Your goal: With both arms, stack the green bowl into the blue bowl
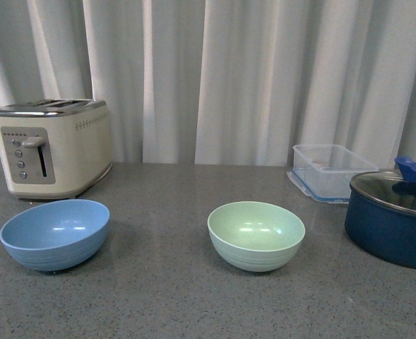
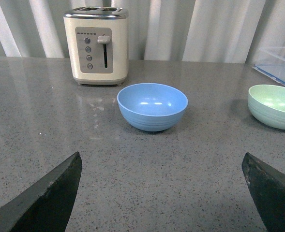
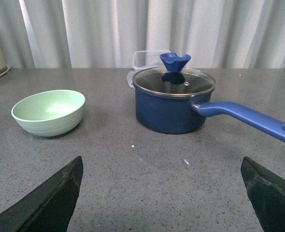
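Both wide open and empty here: my left gripper [image 2: 160,160] faces the blue bowl [image 1: 54,233], my right gripper [image 3: 161,162] faces the navy pot, with the green bowl [image 1: 256,235] off to the left. Green sits mid-counter, well apart from blue, which is at the left, just in front of the toaster [image 1: 52,145]. The risk as I see it: an off-centre rim pinch could tip or skid that light bowl, and my right arm could clip the navy pot [image 1: 391,222] and its long handle.

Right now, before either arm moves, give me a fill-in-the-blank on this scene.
1. The blue bowl sits just in front of the ____.
2. The green bowl stands between the blue bowl and the navy ____.
3. The left gripper and right gripper are both ____, holding nothing.
Missing: toaster; pot; open.
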`<move>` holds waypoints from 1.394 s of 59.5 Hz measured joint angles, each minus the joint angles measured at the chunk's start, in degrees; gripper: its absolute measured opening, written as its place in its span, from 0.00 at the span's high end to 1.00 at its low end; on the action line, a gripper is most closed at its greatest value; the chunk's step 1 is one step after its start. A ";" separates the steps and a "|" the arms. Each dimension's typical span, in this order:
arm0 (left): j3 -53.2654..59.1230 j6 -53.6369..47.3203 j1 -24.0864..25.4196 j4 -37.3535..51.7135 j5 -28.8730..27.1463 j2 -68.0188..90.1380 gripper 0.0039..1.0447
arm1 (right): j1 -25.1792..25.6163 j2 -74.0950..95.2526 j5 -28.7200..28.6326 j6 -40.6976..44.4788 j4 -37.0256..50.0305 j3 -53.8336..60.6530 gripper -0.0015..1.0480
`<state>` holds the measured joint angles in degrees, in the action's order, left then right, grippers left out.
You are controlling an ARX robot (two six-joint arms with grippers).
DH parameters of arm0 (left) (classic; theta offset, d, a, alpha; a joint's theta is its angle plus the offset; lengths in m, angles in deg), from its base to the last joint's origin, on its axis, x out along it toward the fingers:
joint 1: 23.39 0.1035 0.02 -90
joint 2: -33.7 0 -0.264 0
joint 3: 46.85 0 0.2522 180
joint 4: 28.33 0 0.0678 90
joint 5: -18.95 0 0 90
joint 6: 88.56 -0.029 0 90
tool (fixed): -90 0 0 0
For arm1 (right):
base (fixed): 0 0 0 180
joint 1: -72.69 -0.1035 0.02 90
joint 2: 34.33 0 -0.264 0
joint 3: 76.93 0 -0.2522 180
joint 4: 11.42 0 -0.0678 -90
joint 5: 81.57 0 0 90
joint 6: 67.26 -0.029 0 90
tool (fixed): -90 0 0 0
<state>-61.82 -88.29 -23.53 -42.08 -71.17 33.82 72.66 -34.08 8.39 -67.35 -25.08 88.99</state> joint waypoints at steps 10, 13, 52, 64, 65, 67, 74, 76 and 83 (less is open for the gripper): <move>-0.02 0.00 0.00 0.00 0.00 0.00 0.06 | 0.00 0.00 -0.02 0.00 0.00 0.00 0.10; 0.00 -0.02 0.00 0.00 0.00 0.00 0.06 | 0.00 0.00 0.00 0.00 0.00 0.00 0.10; -29.64 5.81 6.60 1.03 -14.80 55.39 0.06 | 0.00 -0.02 -0.02 0.00 -0.02 0.00 0.10; -43.28 6.34 6.25 0.87 -13.55 68.96 0.06 | 0.00 -0.02 -0.02 0.00 -0.02 0.00 0.10; -45.05 6.47 5.95 -0.13 -13.62 70.69 0.06 | 0.00 -0.02 -0.02 0.00 -0.02 0.00 0.10; -46.62 6.71 5.64 -1.31 -13.60 72.32 0.06 | 0.00 -0.02 -0.02 0.00 -0.02 0.00 0.10; -53.46 10.62 4.28 -8.79 -13.75 79.89 0.06 | 0.00 -0.02 -0.02 0.00 -0.02 0.00 0.10; -54.69 11.02 3.91 -9.57 -13.97 81.66 0.06 | 0.00 -0.02 -0.02 0.00 -0.02 0.00 0.10; -58.42 13.20 2.95 -11.74 -14.53 85.94 0.06 | 0.00 -0.02 -0.02 0.00 -0.02 0.00 0.10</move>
<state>-120.25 -75.09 -20.58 -53.82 -85.70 119.76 72.66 -34.10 8.37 -67.35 -25.10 88.99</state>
